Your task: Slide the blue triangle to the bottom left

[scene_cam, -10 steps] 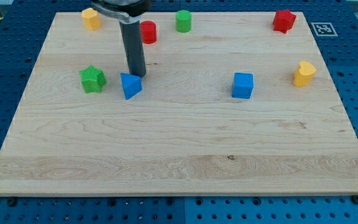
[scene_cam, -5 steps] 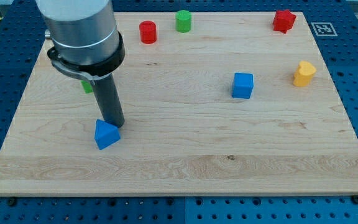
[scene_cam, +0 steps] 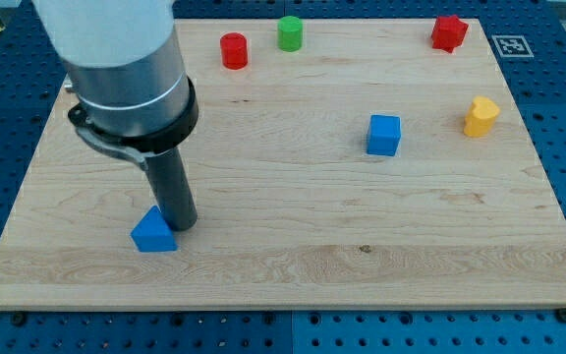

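Note:
The blue triangle (scene_cam: 152, 233) lies on the wooden board (scene_cam: 293, 246) in its lower left part, a little above the bottom edge. My tip (scene_cam: 182, 226) is at the end of the dark rod and touches the triangle's upper right side. The arm's grey body hides the board's upper left area.
A blue cube (scene_cam: 383, 135) sits right of centre. A yellow block (scene_cam: 480, 116) is at the right. A red cylinder (scene_cam: 233, 50) and a green cylinder (scene_cam: 289, 32) stand near the top edge. A red star (scene_cam: 448, 32) is at the top right.
My tip and the blue triangle have moved down and to the left across the board. The arm now covers the green star and the yellow block at the upper left.

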You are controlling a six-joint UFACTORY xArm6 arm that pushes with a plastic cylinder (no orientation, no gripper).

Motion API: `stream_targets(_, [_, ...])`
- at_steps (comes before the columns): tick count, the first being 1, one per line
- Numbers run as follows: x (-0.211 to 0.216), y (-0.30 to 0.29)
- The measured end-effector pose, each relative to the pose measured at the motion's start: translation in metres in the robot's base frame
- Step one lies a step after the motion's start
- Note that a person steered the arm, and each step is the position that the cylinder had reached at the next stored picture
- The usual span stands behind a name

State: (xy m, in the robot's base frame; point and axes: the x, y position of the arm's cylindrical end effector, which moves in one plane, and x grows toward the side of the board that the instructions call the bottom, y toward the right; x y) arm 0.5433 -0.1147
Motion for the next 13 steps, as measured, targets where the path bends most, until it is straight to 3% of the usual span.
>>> stream_targets(9, [0.042, -0.035])
stream_targets(13, [0.037, -0.055])
